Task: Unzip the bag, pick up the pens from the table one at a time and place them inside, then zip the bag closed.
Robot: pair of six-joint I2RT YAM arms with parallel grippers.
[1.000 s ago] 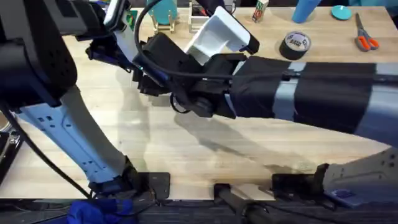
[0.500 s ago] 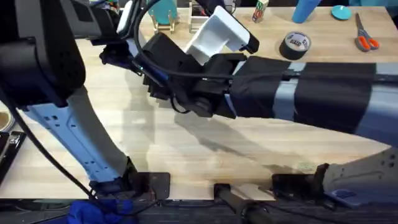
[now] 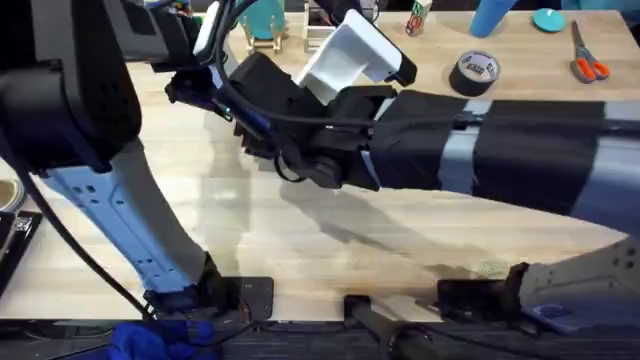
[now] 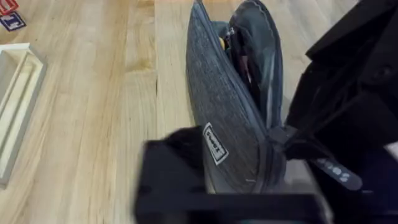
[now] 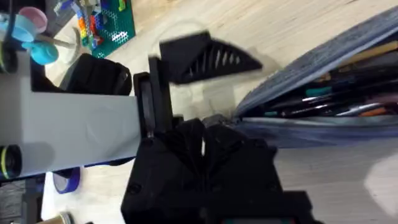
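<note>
- Pale wooden planks make up the table (image 3: pixel 300 240); along its far edge sit a tape roll (image 3: pixel 474 70), orange scissors (image 3: pixel 588 62) and some coloured odds and ends.
- Both my arms meet just left of the table's centre, the right one reaching just across the middle, so the two pincers are working close together there.
- My left wrist camera shows the bag (image 4: pixel 233 118) running lengthwise straight away from my left pincer (image 4: pixel 233 196), standing on edge with its mouth gaping at the far end and something coloured inside.
- My left pincer is just starting to close on the bag's near end; the fabric runs right down between its dark fingers.
- My right wrist camera shows the bag (image 5: pixel 323 93) with its mouth open and several pens (image 5: pixel 323 96) lying inside, side by side along its length.
- My right pincer (image 5: pixel 202 146) sits at the tip of that opening, fingers drawn together on what I take to be the zip end; the pull itself is too small to make out.
- I judge the pens are in and the closing stroke is what remains.
- That stroke turns on the bag's long axis: the left must hold one end as anchor, and the right must draw the zip along the length.
</note>
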